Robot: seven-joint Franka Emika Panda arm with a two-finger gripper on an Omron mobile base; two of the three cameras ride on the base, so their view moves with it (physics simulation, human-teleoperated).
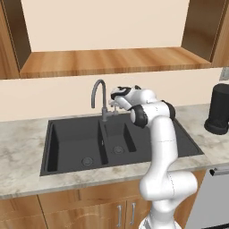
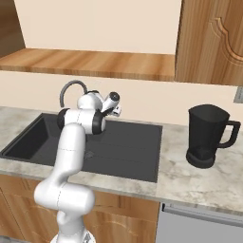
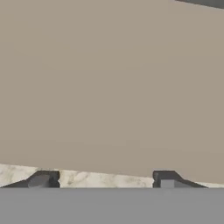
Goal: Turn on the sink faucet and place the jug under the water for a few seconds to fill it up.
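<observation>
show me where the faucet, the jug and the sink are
faucet [image 1: 99,83], left base view, top of the arched spout
jug [image 2: 205,129], right base view, middle of its body
sink [image 1: 76,138], left base view, large basin's back wall

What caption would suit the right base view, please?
Gripper reaching behind the sink beside the faucet; jug waits on the counter.

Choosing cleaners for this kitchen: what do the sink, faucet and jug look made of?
The sink looks like matte black composite or coated metal: dark, no shine. The faucet seems brushed grey metal, dull and even. The jug looks like matte black plastic, though the render leaves that open.
</observation>
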